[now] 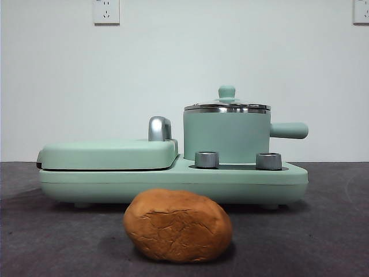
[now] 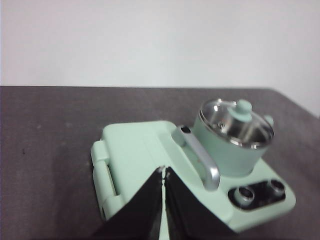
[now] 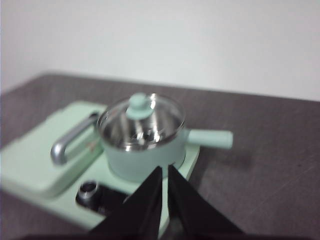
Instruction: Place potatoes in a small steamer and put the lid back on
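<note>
The potato point(image 1: 177, 226), an orange-brown cracked lump, lies on the dark table in front of the appliance. The mint-green steamer point(image 1: 226, 137) stands on the right half of the base with its stubby handle pointing right. On it sits the glass lid point(image 1: 226, 106). From above, the left wrist view shows the steamer point(image 2: 225, 152) and lid point(image 2: 237, 122); my left gripper point(image 2: 163, 170) hangs shut over the grill cover. My right gripper point(image 3: 164, 170) hovers shut just short of the steamer point(image 3: 140, 162) and its lid point(image 3: 142, 122). Neither gripper appears in the front view, and the potato is hidden from both wrist views.
A flat mint-green grill cover point(image 1: 106, 154) with a chrome handle point(image 1: 159, 128) fills the left half of the base point(image 1: 173, 183). Two steel knobs point(image 1: 206, 159) sit on the base in front of the steamer. A white wall stands behind.
</note>
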### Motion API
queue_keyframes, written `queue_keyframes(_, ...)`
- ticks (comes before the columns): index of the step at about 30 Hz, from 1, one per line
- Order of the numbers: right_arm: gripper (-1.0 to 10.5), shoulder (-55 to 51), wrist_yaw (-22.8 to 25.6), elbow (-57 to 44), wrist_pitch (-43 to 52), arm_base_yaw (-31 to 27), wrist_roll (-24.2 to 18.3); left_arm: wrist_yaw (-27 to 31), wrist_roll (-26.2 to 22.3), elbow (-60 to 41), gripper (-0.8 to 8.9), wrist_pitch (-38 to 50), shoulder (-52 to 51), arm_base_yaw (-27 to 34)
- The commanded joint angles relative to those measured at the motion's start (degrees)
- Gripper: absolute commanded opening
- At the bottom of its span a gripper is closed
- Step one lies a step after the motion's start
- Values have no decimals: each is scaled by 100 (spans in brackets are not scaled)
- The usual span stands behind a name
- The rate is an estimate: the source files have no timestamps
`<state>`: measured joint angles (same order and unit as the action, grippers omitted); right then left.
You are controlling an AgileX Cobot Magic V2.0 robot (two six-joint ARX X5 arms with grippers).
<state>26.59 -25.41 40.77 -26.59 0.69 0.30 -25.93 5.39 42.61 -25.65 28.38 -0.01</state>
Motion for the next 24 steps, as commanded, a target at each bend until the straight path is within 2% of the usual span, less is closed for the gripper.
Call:
queue_keyframes(1, 15, 431, -109, 361, -378, 17, -975, -140, -866, 361, 9, -310, 326, -76)
queue_keyframes(4, 16, 802, -92, 645, -726, 111, -1447, -153, -1626, 732, 9, -955, 717, -227)
queue_keyframes(7, 16, 1036, 35, 807, -863, 258, -1722, -151, -2371, 1060, 8, -1606, 1056, -422)
queue_keyframes(9, 16, 1117, 31, 837, -857, 343, -1794, -149, -2653, 1178, 9, -1755, 1200, -520)
queue_keyframes(11, 31, 1158, 20, 844, -859, 417, -1838, -149, -2702, 1226, 17, -1683, 1257, -597)
queue_keyframes(12, 73, 1161, 26, 844, -868, 442, -1840, -151, -2699, 1226, 52, -1613, 1259, -619)
queue_keyframes(14, 214, 1156, 37, 844, -868, 472, -1836, -153, -2671, 1228, 218, -1482, 1257, -662)
queue_keyframes(16, 268, 1150, 39, 844, -868, 483, -1834, -151, -2568, 1231, 350, -1425, 1259, -702)
queue_keyframes(24, 268, 1150, 46, 841, -868, 564, -1827, -151, -2332, 1231, 339, -1058, 1325, -909)
